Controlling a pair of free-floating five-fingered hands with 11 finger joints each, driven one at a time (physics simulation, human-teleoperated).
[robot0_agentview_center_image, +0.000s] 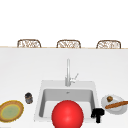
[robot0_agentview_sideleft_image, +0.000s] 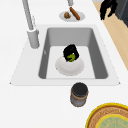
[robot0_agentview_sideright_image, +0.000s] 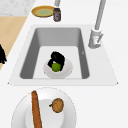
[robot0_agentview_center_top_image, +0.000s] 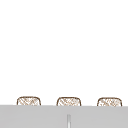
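Two black hands work at the sink (robot0_agentview_center_image: 85, 84), and I go from its left side to its right. Far left of the sink lies a yellow plate (robot0_agentview_center_image: 11, 110) with a green middle, and just left of the sink stands a dark jar (robot0_agentview_center_image: 28, 97). Behind the sink rises the grey faucet (robot0_agentview_center_image: 67, 72). Inside the sink, a white plate (robot0_agentview_sideleft_image: 69, 67) lies on the bottom, and a green fruit (robot0_agentview_sideleft_image: 71, 58) is on this plate. The left hand (robot0_agentview_sideleft_image: 70, 51) is down in the sink, its fingers curled round the fruit from above. In the front view a big red ball (robot0_agentview_center_image: 67, 115) covers the front part of the sink. At the front right corner of the sink the right hand (robot0_agentview_center_image: 98, 115) hangs in the air with loose fingers pointing down, and it has hold of nothing. Right of the sink is another white plate (robot0_agentview_center_image: 117, 110), carrying a long brown stick (robot0_agentview_center_image: 116, 104) and a small brown round thing (robot0_agentview_center_image: 109, 98)
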